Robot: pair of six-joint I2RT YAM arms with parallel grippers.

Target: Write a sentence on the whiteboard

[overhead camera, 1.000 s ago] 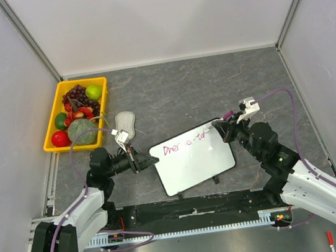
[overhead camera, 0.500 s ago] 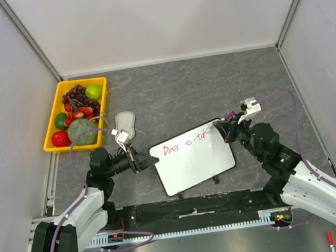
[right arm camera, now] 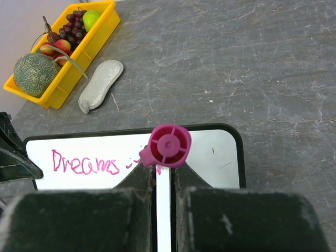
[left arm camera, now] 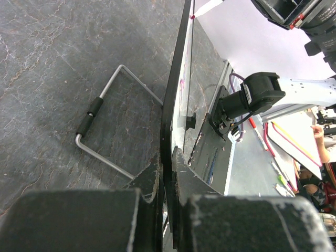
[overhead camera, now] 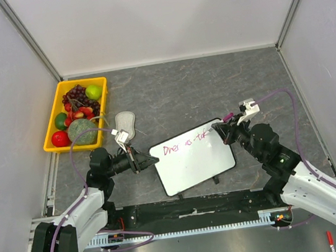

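Right wrist: right gripper (right arm camera: 163,177) clamps marker (right arm camera: 168,145) over whiteboard (right arm camera: 209,160); sentence (right arm camera: 84,163) leftward.

sentence (right arm camera: 86,164) past "Dreams" hidden behind pink marker (right arm camera: 168,145), whiteboard (right arm camera: 212,152) lower part covered by right fingers (right arm camera: 84,220)

A grey oval pad (overhead camera: 125,122) lies on the dark grey table (overhead camera: 212,82), close to the left claw (overhead camera: 150,161), on its back-wall side. Farther from that claw the same way, and more to the left, sits a yellow tray (overhead camera: 80,81) full of fruit: purple grapes (overhead camera: 78,93), a green apple (overhead camera: 93,91), a big round melon (overhead camera: 81,130) and a red apple (overhead camera: 60,138). A pink marker (overhead camera: 228,116) sits between the fingers of the right claw (overhead camera: 224,130), and a red pen (overhead camera: 328,238) lies much farther from the back wall than that claw
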